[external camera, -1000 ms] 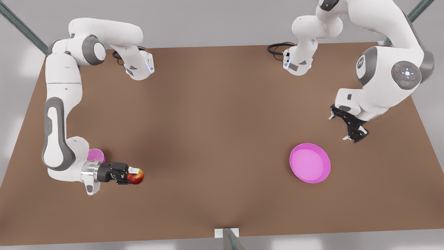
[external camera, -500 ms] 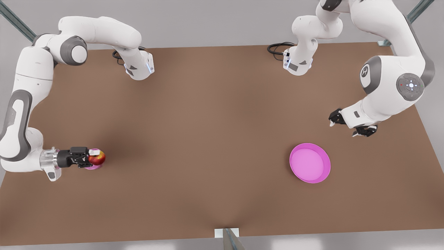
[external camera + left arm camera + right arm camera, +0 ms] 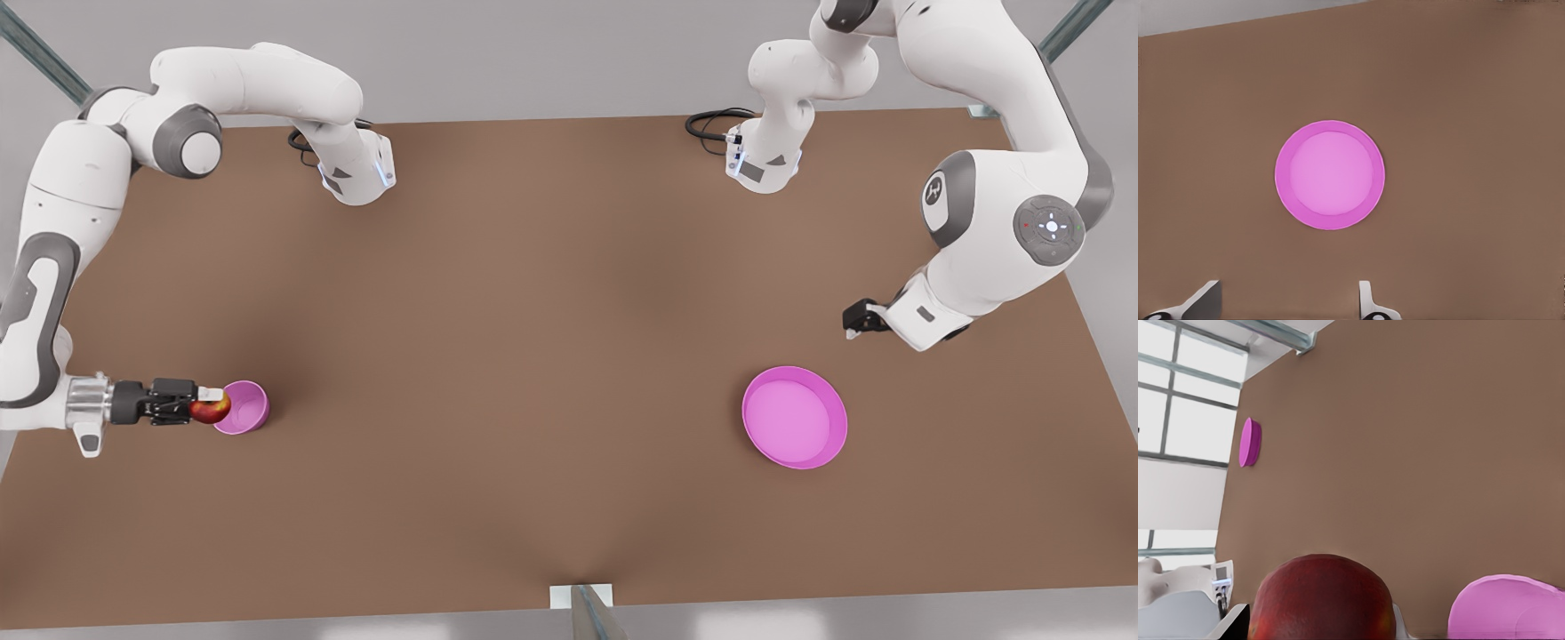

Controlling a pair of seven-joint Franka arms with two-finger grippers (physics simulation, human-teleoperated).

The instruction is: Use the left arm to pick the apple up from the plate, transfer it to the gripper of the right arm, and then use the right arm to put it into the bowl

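On my front view the right gripper (image 3: 203,402) holds the apple (image 3: 210,410) between its fingers at the near rim of the bowl (image 3: 242,407), at the front view's left. Half a second ago the same gripper held the apple directly over the bowl, hiding most of it; now the arm has drawn back toward the table (image 3: 533,338) edge, and most of the bowl's inside lies open to the camera.

On the front view's right, the left gripper (image 3: 861,318) hangs above the table beyond the plate (image 3: 794,417), apart from it. It has tucked further under its white wrist since the earlier frame, so from here I see just one dark fingertip.

My left wrist camera fills that in: the left gripper (image 3: 1285,303) has its fingers spread wide with nothing between them, and the plate (image 3: 1329,175) sits bare below.

My right wrist camera shows the apple (image 3: 1321,599) close up, gripped on both sides, with the bowl (image 3: 1505,607) just beside it and the plate (image 3: 1249,443) well apart across the table.

I can read no lettering on any object.
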